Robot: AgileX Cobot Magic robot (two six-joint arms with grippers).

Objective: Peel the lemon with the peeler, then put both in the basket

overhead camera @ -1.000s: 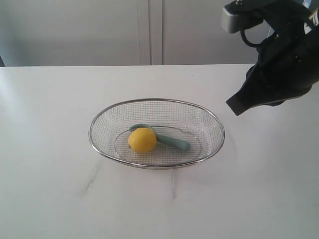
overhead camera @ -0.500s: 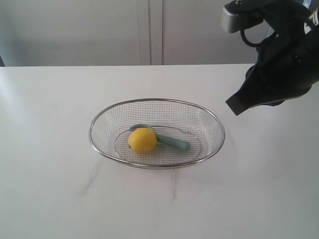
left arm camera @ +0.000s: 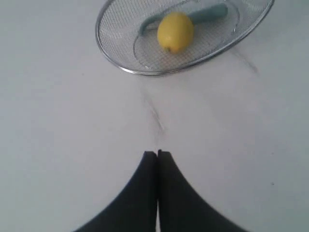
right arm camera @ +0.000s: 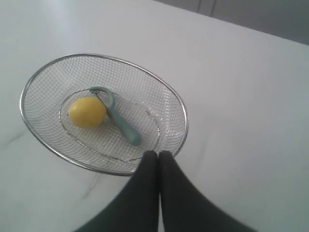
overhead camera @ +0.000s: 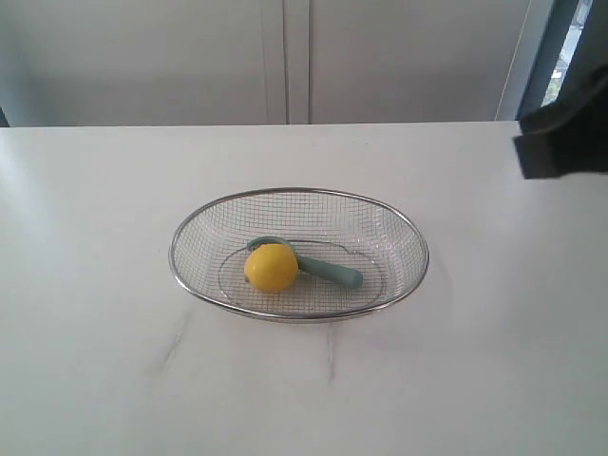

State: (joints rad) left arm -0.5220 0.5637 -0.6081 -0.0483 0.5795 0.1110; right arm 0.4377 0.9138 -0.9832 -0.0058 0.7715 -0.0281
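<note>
fine silver wire mesh is gleaming across the basket (right arm camera: 161,104), its thick metal rim shining bright just ahead of the right gripper (right arm camera: 158,153) and its closed jaws. the lemon (right arm camera: 87,111) is showing smooth yellow skin with a soft sheen. beside it, the peeler (right arm camera: 123,126) is showing a matt, pale teal handle that looks like plastic. the table (right arm camera: 241,96) is appearing smooth and white, faintly veined in grey like marble, with a low sheen. the left gripper (left arm camera: 157,153) is showing smooth, matt black fingers (left arm camera: 140,193) pressed together.
</note>
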